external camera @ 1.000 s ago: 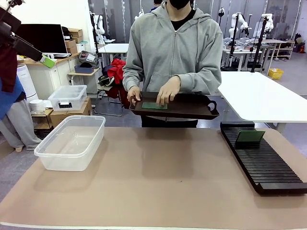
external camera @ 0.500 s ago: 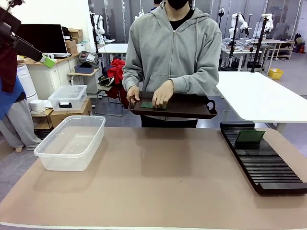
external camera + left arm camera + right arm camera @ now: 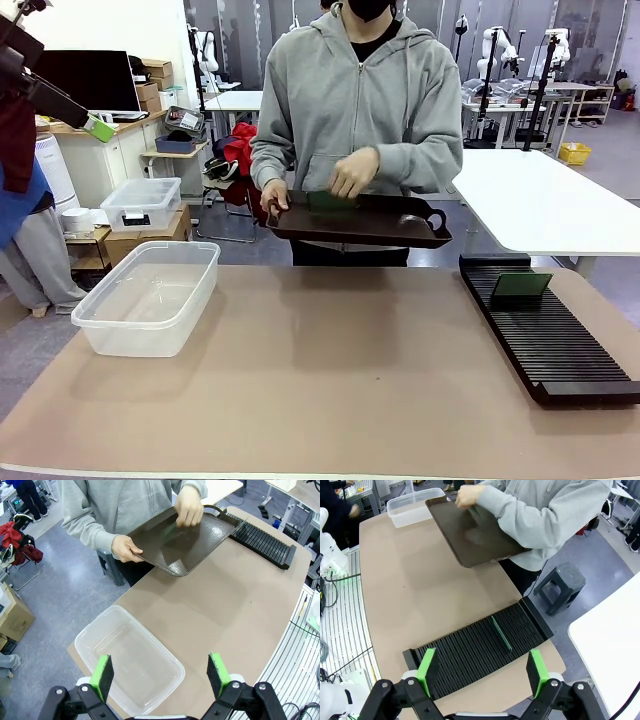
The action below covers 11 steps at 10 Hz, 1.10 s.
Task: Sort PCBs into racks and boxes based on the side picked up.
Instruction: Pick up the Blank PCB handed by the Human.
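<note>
We note the person's hand [image 3: 355, 172] has tipped one PCB [image 3: 328, 199] up off the tray [image 3: 400, 228]; the other PCB [image 3: 521, 285] stands in the rack [image 3: 560, 350]. Our left gripper [image 3: 161, 672] and right gripper [image 3: 482, 670] are spread and empty; handover is likely next.

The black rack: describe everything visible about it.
The black rack is long, flat and rectangular, matte black, plastic by its look, with many narrow parallel slots across its width. It lies flat on the tan table at the robot's right side, its long axis running from the robot's side toward the person's. One green PCB stands on edge in a slot near its far end; the other slots are empty. Nothing else touches it.
</note>
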Each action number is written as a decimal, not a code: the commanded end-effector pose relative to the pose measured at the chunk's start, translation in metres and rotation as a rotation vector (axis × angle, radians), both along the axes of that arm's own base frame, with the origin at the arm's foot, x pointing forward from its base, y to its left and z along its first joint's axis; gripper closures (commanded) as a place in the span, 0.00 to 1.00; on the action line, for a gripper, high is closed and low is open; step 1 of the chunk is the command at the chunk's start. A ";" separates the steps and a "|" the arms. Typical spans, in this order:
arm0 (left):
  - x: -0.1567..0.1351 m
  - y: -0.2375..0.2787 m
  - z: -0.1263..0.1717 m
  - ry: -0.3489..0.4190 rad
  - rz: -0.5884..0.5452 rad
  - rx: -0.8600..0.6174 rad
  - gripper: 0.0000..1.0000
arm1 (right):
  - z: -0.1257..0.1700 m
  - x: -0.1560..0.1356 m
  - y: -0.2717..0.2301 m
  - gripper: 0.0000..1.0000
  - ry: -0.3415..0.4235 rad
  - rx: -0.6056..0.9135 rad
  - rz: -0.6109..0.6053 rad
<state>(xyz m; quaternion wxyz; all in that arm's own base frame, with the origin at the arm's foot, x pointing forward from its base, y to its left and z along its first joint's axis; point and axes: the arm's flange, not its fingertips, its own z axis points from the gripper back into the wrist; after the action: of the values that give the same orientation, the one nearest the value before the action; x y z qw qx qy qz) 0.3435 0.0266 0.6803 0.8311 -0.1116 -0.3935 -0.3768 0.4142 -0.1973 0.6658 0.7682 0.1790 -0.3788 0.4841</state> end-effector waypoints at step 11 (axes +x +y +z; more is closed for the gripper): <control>0.000 0.001 -0.002 -0.007 -0.002 -0.007 0.00 | 0.000 0.000 -0.001 0.07 -0.001 -0.001 -0.003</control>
<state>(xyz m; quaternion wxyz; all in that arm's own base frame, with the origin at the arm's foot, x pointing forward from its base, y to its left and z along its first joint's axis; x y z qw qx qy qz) 0.3435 0.0265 0.6802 0.8311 -0.1116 -0.3935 -0.3768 0.4142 -0.1973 0.6658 0.7682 0.1790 -0.3788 0.4841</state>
